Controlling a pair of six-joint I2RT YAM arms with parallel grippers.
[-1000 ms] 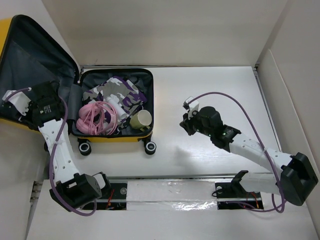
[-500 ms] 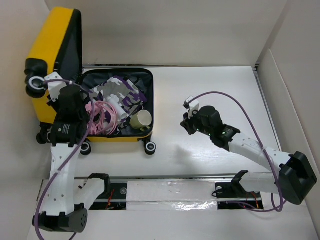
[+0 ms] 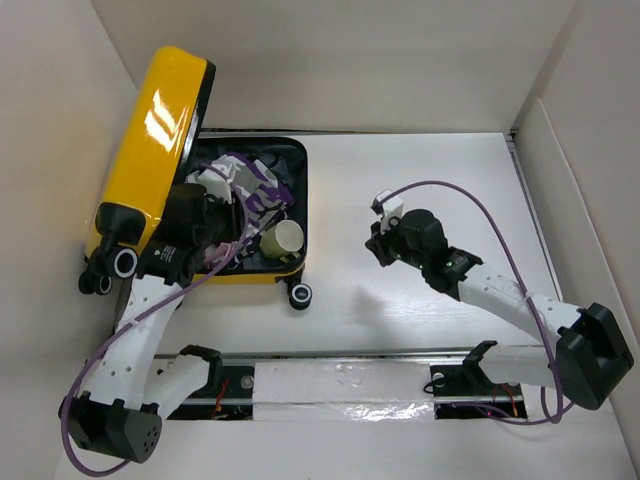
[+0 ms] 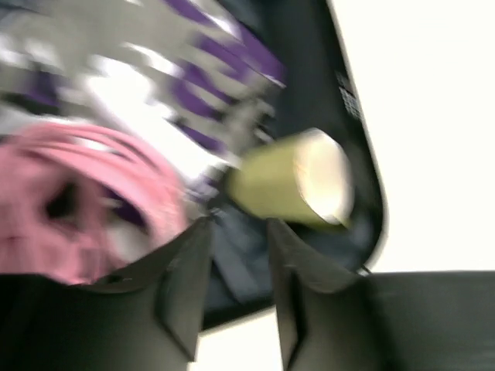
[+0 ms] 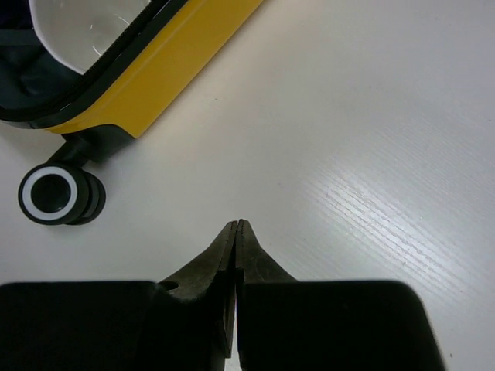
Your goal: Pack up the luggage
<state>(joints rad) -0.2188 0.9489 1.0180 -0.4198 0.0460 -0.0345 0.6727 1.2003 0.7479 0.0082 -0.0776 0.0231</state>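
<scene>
The luggage [image 3: 160, 120] sits at the left of the desk [image 3: 430, 170], its base flat and its yellow lid [image 3: 140, 190] standing nearly upright, leaning a touch over the load. Looks like the closing step is on. The left gripper [image 4: 237, 226] is above the base, jaws parted a little and grasping nothing, with the arm against the lining side of the lid. The wrist picture is blurred. The yellow-green cup [image 4: 298, 182] lies on its side by the near wall, the pink cord bundle [image 4: 85, 185] sits beside it, and the purple-and-grey cloth [image 3: 240, 180] is heaped behind. To do this well, the arm wants to be clear of the base before the lid comes down, or it gets shut in. Better to push from the yellow outside, low and slow, so the case doesn't roll on its wheel [image 5: 52, 195]. Watch that cloth heap: anything over the rim will stop the edges meeting. The right gripper [image 5: 236, 228] hovers clenched and empty over bare desk, well placed to brace the front edge.
</scene>
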